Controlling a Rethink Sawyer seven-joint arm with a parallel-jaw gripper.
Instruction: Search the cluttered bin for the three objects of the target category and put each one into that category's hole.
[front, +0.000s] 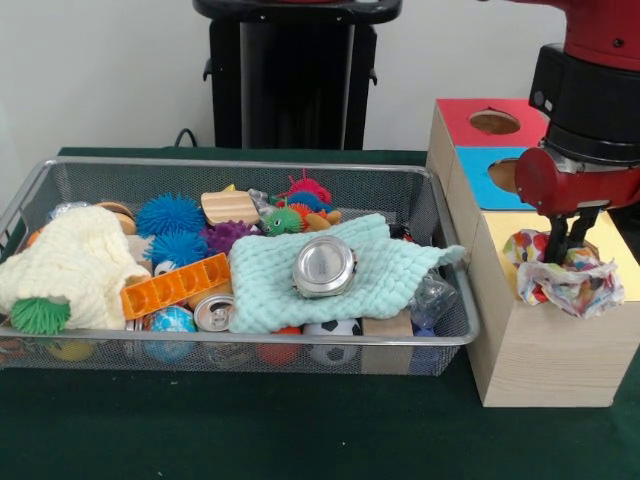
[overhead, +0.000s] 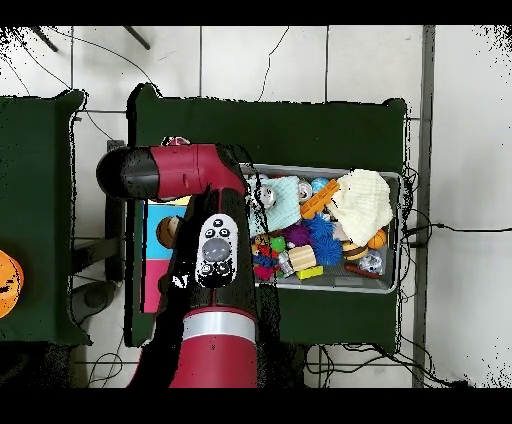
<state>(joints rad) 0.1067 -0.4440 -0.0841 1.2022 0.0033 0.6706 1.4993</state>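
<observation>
The wire mesh bin (front: 240, 340) sits at the left, full of clutter; it also shows in the overhead view (overhead: 396, 230). The pale yellow top (front: 615, 235) of the nearest wooden box is at the right. My gripper (front: 572, 240) hangs just over it, shut on a crumpled, colourful paper wad (front: 570, 280) that rests on the yellow top. The wad covers the hole, so the hole is hidden. In the overhead view my arm (overhead: 215, 250) hides the gripper and the yellow box.
Behind the yellow box stand a blue-topped box (front: 480, 170) and a red-topped box (front: 465, 110), each with a round hole. The bin holds a mint cloth (front: 400, 270) with a round metal tin (front: 324, 266), a cream knit (front: 70, 265), an orange tray (front: 175, 285), spiky balls (front: 170, 213) and a can (front: 213, 313).
</observation>
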